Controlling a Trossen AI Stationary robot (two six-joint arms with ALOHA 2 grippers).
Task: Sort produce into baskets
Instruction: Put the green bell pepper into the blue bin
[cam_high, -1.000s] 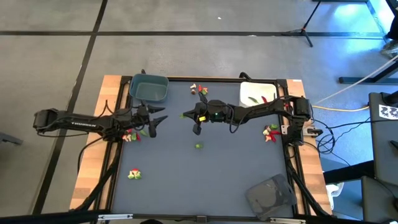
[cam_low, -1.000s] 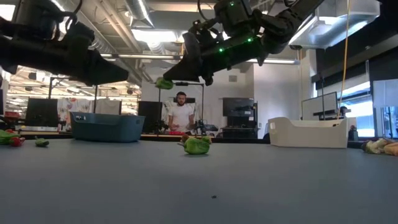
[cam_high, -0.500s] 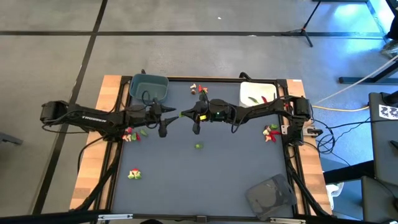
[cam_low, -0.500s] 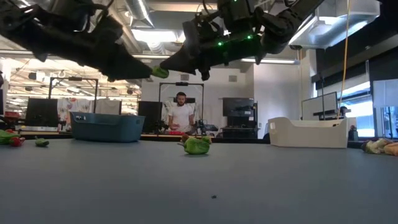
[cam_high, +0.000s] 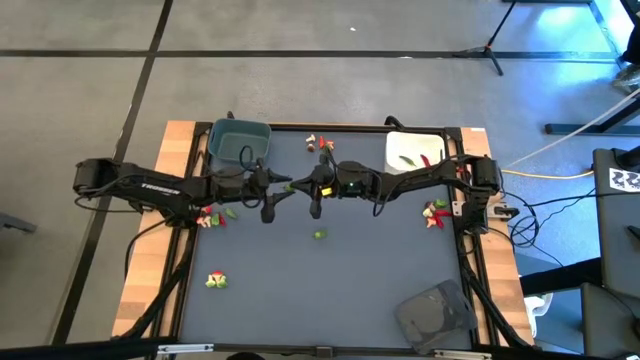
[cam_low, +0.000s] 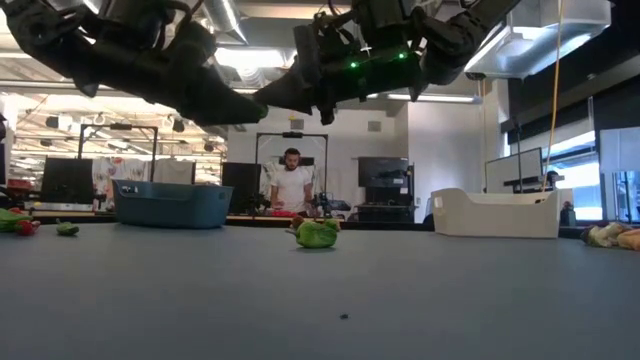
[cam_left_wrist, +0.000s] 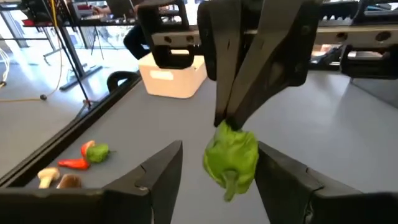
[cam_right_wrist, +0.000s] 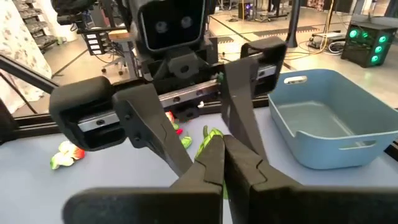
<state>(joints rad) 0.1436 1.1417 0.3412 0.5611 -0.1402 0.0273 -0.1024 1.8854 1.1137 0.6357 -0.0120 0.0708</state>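
Observation:
A small green leafy piece of produce (cam_left_wrist: 231, 155) hangs in the air over the table's middle, and my right gripper (cam_high: 297, 184) is shut on it. My left gripper (cam_left_wrist: 219, 149) is open. Its two fingers (cam_left_wrist: 160, 180) stand on either side of the piece, with small gaps showing. On the table lie another green piece (cam_high: 319, 235) and small clusters of produce at the left (cam_high: 212, 215), near left (cam_high: 215, 281), far side (cam_high: 318, 143) and right (cam_high: 434, 213). The baskets are a blue-grey tub (cam_high: 240, 142), a white tub (cam_high: 413, 150) and a dark grey tray (cam_high: 435, 312). My right gripper pinches one end of the green piece (cam_left_wrist: 227, 127) between its two fingertips. The fingers come about level from the table's right. The piece is lifted clear of the table and droops below the fingertips.
The blue-grey tub stands at the far left corner, the white tub at the far right, and the grey tray at the near right corner. The white tub holds a few red and green pieces. A person stands in the room beyond the table's far edge.
My left gripper has moved toward the table's right and slightly up, to my right gripper. Its fingers now stand on either side of the held green piece. My right gripper has risen a little and tilted with the piece.

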